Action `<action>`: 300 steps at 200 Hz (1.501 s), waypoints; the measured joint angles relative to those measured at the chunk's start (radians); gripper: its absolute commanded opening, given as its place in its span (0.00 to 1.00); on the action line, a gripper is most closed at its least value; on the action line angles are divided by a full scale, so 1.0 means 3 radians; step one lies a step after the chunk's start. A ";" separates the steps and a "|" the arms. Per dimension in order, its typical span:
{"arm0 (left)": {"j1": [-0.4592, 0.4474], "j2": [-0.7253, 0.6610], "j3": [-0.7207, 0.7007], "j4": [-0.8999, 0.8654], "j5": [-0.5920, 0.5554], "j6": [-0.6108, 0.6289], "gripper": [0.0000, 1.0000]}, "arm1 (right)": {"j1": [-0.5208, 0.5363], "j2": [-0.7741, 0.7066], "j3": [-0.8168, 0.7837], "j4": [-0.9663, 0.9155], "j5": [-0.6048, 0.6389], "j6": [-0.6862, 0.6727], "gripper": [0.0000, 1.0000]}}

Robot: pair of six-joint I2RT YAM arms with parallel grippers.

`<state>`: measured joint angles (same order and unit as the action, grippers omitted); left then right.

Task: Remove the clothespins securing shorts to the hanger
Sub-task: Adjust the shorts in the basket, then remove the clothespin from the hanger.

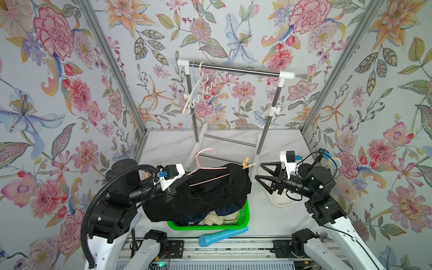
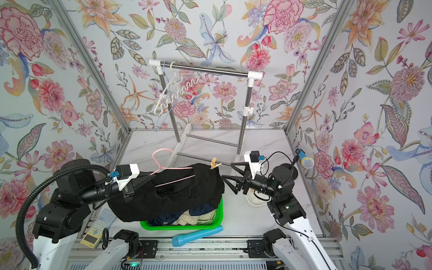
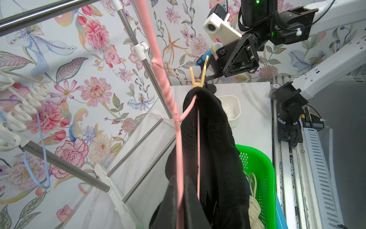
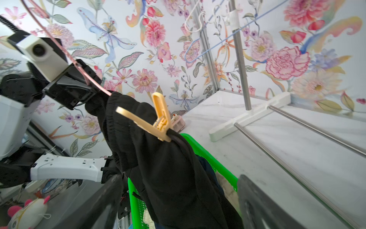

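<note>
Black shorts (image 1: 203, 191) (image 2: 177, 189) hang over a pink wire hanger (image 1: 210, 180) above the basket. My left gripper (image 3: 179, 188) is shut on the hanger's wire, with its fingers partly wrapped in the black cloth. One tan clothespin (image 1: 246, 164) (image 2: 214, 164) (image 4: 160, 123) clamps the shorts to the hanger's right end, its handles pointing towards my right gripper (image 1: 258, 170) (image 4: 179, 176). That gripper stands open with nothing in it, a short way to the right of the clothespin and not touching it. Navy (image 1: 229, 209) and cream (image 1: 217, 218) garments lie in the basket.
A green basket (image 1: 245, 222) sits under the shorts, and a white tub (image 1: 280, 201) under my right wrist. A clothes rack (image 1: 233, 70) at the back carries a white and a blue hanger. A blue tube (image 1: 222, 236) lies at the front edge. A toy microphone (image 1: 332, 161) stands at the right wall.
</note>
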<state>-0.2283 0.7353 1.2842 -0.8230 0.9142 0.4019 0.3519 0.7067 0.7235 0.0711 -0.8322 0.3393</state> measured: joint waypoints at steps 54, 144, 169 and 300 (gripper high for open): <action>0.0000 -0.0014 -0.0011 0.0029 0.0130 0.0010 0.00 | -0.0004 0.0462 0.0275 0.0557 -0.0520 -0.0060 0.91; -0.0001 -0.0010 -0.0014 0.0053 0.0259 -0.0003 0.00 | 0.0342 0.1036 0.0647 0.0865 -0.0867 -0.0229 0.66; -0.0001 -0.0010 -0.0014 0.0053 0.0259 -0.0004 0.00 | 0.0406 0.1176 0.0746 0.0888 -0.0886 -0.0257 0.50; -0.0001 0.0058 -0.0078 0.0159 0.0259 -0.0170 0.00 | 0.0418 0.1167 0.0763 0.0937 -0.0945 -0.0300 0.38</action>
<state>-0.2287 0.7528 1.2610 -0.7753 0.9920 0.3508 0.4774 1.0569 0.9524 0.3523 -1.1156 0.2493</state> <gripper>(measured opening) 0.095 0.413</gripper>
